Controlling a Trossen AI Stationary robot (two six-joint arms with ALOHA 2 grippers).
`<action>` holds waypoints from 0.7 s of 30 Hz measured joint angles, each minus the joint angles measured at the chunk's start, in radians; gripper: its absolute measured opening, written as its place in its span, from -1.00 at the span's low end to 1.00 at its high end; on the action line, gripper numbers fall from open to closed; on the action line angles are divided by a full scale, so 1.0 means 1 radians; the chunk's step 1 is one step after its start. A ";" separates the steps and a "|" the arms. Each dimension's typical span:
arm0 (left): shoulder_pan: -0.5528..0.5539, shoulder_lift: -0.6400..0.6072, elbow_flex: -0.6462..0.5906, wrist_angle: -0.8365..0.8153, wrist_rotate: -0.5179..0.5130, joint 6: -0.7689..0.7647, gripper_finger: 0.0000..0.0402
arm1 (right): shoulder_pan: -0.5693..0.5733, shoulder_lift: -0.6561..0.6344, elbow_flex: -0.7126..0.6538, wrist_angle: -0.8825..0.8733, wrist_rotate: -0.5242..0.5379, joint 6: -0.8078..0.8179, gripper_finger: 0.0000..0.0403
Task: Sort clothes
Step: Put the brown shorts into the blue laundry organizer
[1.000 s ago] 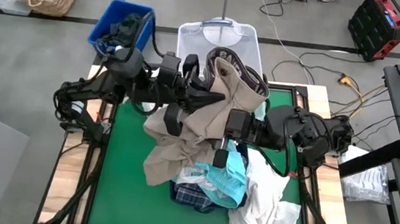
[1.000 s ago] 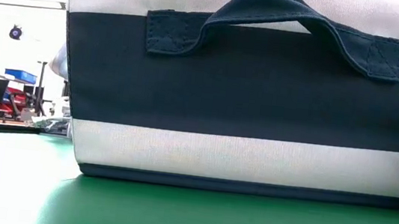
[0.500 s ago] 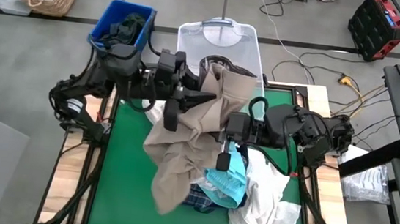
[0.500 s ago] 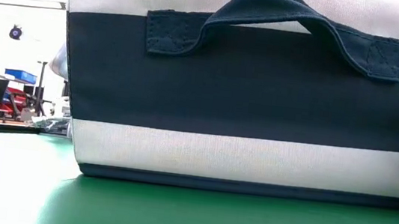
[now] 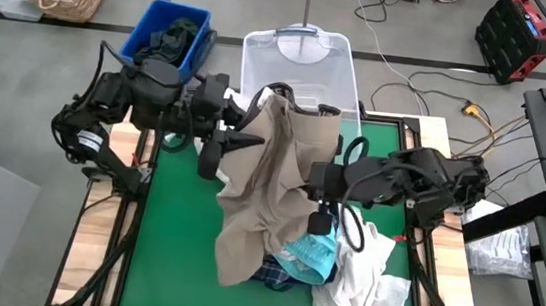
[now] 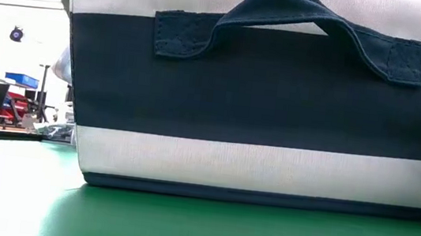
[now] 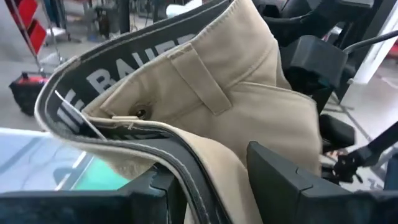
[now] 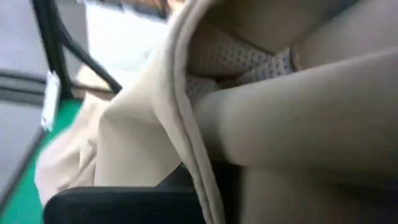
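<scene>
Khaki trousers hung above the green mat, waistband clenched in left gripper, right gripper pinching mid-fabric, apparently lifting them clear of the pile for sorting.

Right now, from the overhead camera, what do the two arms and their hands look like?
Both arms are black, built of chunky jointed blocks with black cables looped along them. The left hand ends in two dark, flat, angular fingers, seen close in its wrist camera. The right hand shows the same black blocky housing. No markings are readable.
</scene>
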 joint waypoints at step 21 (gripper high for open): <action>-0.004 0.166 -0.002 0.093 0.043 0.031 -0.32 | 0.031 0.002 0.000 -0.381 -0.140 0.144 -0.78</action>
